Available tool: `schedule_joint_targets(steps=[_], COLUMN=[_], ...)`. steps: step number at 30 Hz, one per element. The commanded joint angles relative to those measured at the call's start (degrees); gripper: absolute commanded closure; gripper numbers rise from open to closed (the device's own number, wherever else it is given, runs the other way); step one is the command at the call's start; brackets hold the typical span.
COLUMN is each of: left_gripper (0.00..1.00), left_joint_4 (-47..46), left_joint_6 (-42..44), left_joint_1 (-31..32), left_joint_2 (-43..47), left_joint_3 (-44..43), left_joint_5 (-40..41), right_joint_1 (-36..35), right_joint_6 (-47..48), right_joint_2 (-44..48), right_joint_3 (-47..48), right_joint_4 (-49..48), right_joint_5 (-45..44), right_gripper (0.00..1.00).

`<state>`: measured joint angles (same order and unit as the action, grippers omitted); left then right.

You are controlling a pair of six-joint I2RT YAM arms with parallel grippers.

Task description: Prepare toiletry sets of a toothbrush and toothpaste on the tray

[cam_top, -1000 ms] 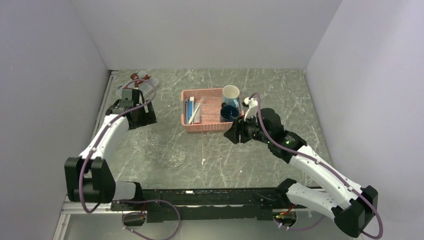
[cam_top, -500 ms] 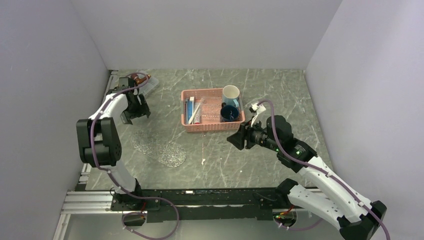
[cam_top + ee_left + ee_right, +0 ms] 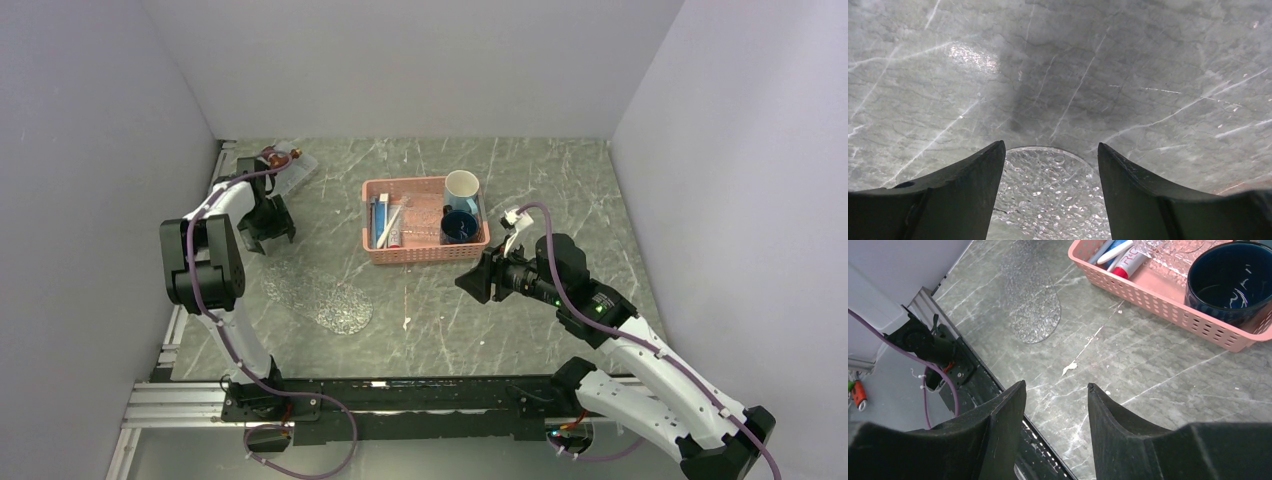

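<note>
The clear bumpy tray [image 3: 320, 296] lies on the table left of centre; its rounded end [image 3: 1048, 195] shows between my left fingers. My left gripper [image 3: 268, 228] [image 3: 1049, 146] hovers over that end, open and empty. Toothbrushes [image 3: 390, 224] [image 3: 1115, 252] and white red-capped toothpaste [image 3: 381, 216] [image 3: 1128, 266] lie in the left half of the pink basket [image 3: 420, 255] [image 3: 1168, 302]. My right gripper [image 3: 472, 282] [image 3: 1056, 385] hangs just off the basket's near right corner, open with nothing in it. The tray [image 3: 1033, 295] holds nothing.
A dark blue mug [image 3: 458, 227] [image 3: 1230, 280] and a white mug [image 3: 461, 186] sit in the basket's right half. A clear lidded box [image 3: 292, 170] stands at the back left by the wall. The black rail [image 3: 968, 375] runs along the near edge.
My left arm has moved down, its gripper shifting slightly left over the tray's far end with the jaws narrowing. My right gripper has drawn back from the basket toward the near side.
</note>
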<state>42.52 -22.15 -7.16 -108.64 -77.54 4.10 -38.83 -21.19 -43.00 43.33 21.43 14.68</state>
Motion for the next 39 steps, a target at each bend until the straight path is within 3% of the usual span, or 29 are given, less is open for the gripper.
schedule_joint_targets(steps=[1, 29, 39], left_gripper=[0.27, 0.34, 0.35], left_joint_4=[-0.42, -0.59, -2.77], left_joint_6=[0.44, -0.66, -5.25], left_joint_1=[-0.3, -0.14, 2.73], left_joint_2=[0.27, 5.79, 10.38], left_joint_3=[1.33, 16.03, 25.63], left_joint_5=[-2.06, -3.57, -9.57], right_joint_1=[-0.25, -0.28, -0.21], right_joint_6=[0.02, -1.74, -2.47], right_joint_2=[0.42, 0.63, 0.14], right_joint_3=[-0.5, -0.79, 0.17], right_joint_4=[-0.99, -1.13, 0.89], right_joint_5=[1.01, 0.18, -2.09], right_gripper=[0.49, 0.49, 0.48])
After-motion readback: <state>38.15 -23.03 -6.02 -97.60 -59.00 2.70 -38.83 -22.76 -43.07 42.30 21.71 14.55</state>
